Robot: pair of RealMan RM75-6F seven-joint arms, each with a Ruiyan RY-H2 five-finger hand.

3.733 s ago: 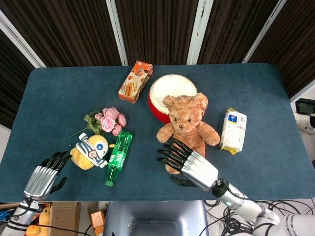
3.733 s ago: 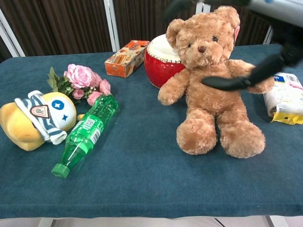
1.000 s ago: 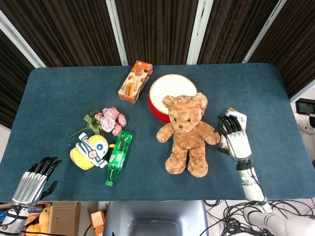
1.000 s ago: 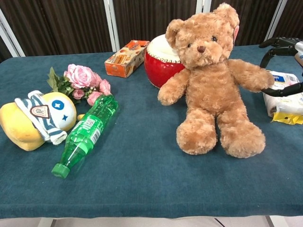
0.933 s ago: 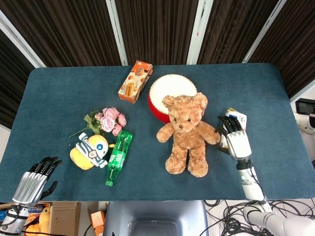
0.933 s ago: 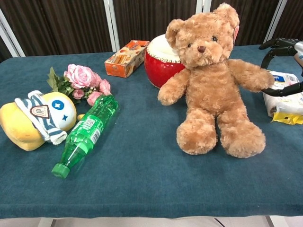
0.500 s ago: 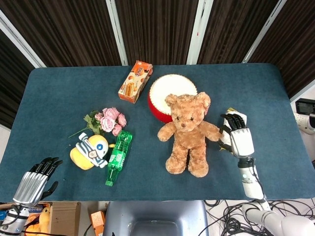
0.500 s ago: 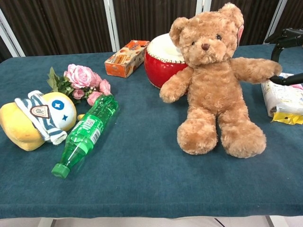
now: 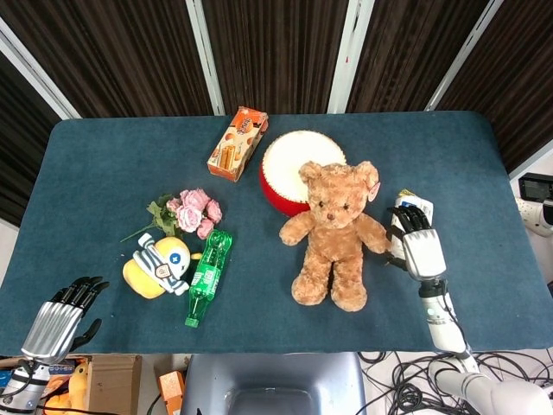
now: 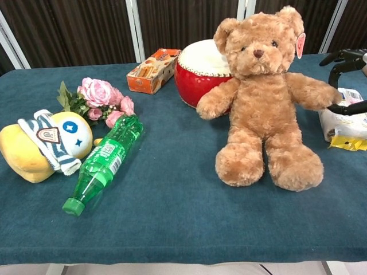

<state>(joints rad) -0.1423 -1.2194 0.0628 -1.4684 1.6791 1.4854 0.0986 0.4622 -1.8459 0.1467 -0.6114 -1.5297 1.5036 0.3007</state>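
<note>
A brown teddy bear sits mid-table, leaning against a red drum. My right hand hovers at the bear's outstretched paw and over a white snack pack. In the chest view the paw lies between the thumb and the fingers of this hand, with the thumb touching the paw. The fingers are half curled and are not closed on it. My left hand hangs with fingers apart and holds nothing, over the table's front left corner, nearest the yellow duck toy.
A green plastic bottle lies beside the duck toy, with pink roses behind them. An orange snack box lies left of the drum. The blue table ends close to the left hand.
The right hand moved from in front of the bear to its right side by the snack pack. In the last second the bear's head and upper body shifted right. The left hand drew back slightly.
</note>
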